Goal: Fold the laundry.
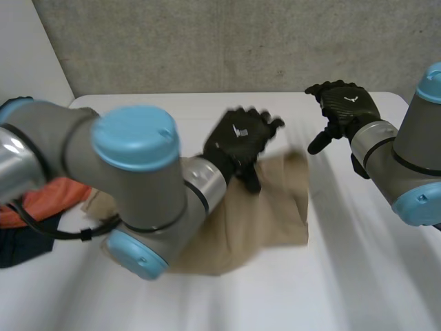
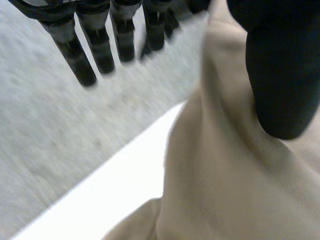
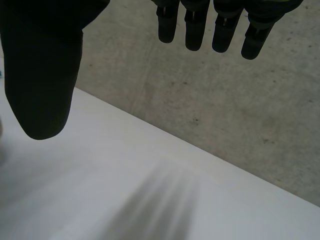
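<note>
Beige cloth (image 1: pixel 269 214), a rumpled fabric piece, lies mid-table on the white table (image 1: pixel 344 276) in the head view. The black left hand (image 1: pixel 240 143) is over its far edge. The black right hand (image 1: pixel 346 105) hangs far right, well apart from the cloth. An orange garment (image 1: pixel 58 196) sits at the left edge.

On to the left wrist view: fingers (image 2: pixel 95 50) straight and clear of the fabric, thumb (image 2: pixel 280 75) against it, so nothing is gripped.

In the right wrist view the fingers (image 3: pixel 195 25) are straight, the thumb is spread wide and the hand is empty above the table, with a grey concrete wall (image 3: pixel 225 110) beyond.
</note>
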